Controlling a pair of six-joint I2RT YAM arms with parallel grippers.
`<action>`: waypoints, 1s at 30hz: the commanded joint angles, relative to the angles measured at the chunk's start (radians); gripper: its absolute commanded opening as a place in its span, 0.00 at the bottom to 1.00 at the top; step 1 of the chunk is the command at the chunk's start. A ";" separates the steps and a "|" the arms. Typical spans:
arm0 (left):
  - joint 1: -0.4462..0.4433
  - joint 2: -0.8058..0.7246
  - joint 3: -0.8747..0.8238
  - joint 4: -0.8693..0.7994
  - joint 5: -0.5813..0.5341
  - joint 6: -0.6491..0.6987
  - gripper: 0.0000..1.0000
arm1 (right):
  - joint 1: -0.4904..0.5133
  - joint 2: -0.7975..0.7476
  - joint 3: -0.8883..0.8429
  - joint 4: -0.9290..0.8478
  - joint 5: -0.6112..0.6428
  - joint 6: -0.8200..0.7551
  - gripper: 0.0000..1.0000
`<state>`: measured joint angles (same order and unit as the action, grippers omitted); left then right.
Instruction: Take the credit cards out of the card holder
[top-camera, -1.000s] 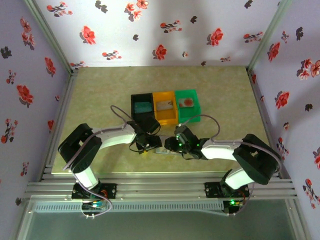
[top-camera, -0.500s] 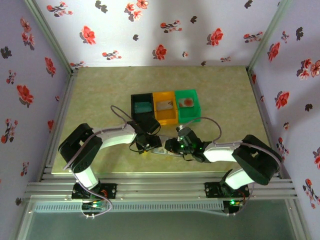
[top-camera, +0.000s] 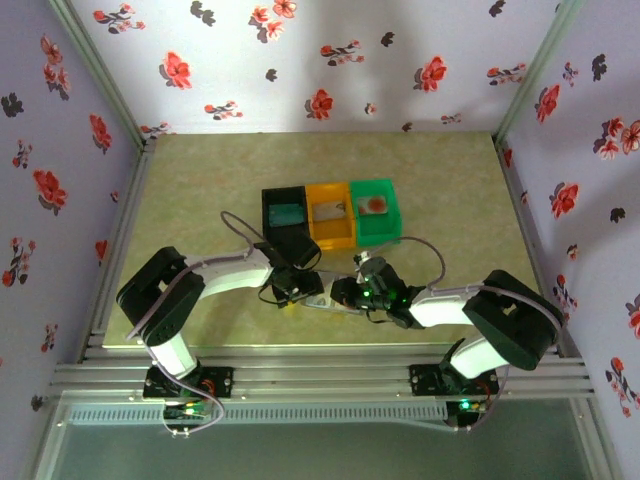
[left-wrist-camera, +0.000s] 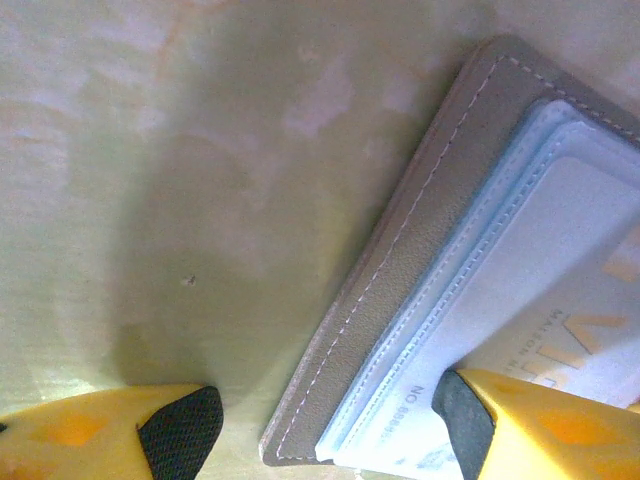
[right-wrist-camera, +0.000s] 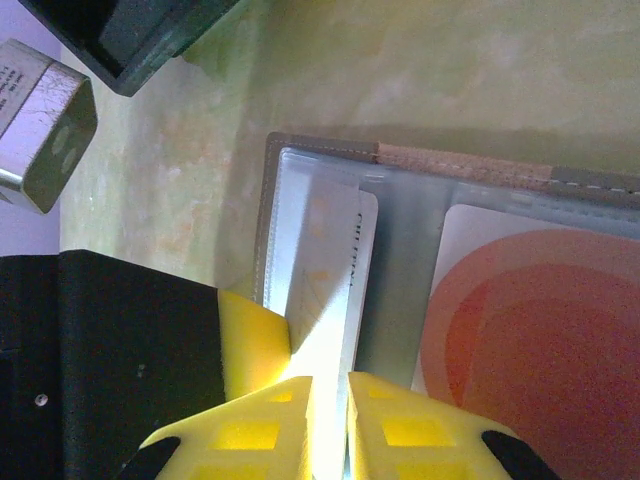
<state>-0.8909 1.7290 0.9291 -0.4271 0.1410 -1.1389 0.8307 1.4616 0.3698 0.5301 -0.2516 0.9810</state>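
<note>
Fingers of my right gripper (right-wrist-camera: 327, 385) are closing on the near edge of a pale white credit card (right-wrist-camera: 320, 270), not yet pinching it. The card sticks partway out of a clear pocket in the flat grey stitched card holder (right-wrist-camera: 400, 250). The holder lies open on the mottled beige-green tabletop (right-wrist-camera: 420, 70), directly ahead of this gripper. Beside that card, on the neighbouring panel, is a second pale card with a large red-orange disc (right-wrist-camera: 540, 340). I cannot tell whether it is tucked under the clear film.

My left gripper (left-wrist-camera: 320, 440) is spread wide, low over a corner at the holder's opposite end. One yellow finger's black pad (left-wrist-camera: 462, 420) sits on a clear pocket with a printed card under it. The other pad (left-wrist-camera: 185, 430) is off the holder's edge, above bare tabletop. Seen from above, the two grippers face each other with the holder between them.

Just beyond both grippers, three small plastic bins stand touching in a row:
- a black bin (top-camera: 270, 230) with a teal card (top-camera: 287, 213) in it
- an orange bin (top-camera: 330, 238) with a greyish card (top-camera: 330, 209)
- a green bin (top-camera: 390, 222) with a pale card bearing a red blot (top-camera: 374, 204)
</note>
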 joint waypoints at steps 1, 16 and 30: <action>-0.071 0.284 -0.162 0.298 0.213 -0.036 0.69 | 0.001 -0.009 -0.005 0.107 -0.049 0.018 0.17; -0.059 0.273 -0.182 0.326 0.226 -0.042 0.69 | 0.001 -0.032 -0.033 0.136 -0.056 0.000 0.02; -0.006 0.223 -0.201 0.282 0.229 -0.016 0.69 | 0.001 -0.091 0.014 -0.085 -0.004 -0.014 0.28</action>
<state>-0.8574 1.7191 0.9066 -0.4000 0.1925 -1.1496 0.8291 1.3781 0.3466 0.5217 -0.2729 0.9726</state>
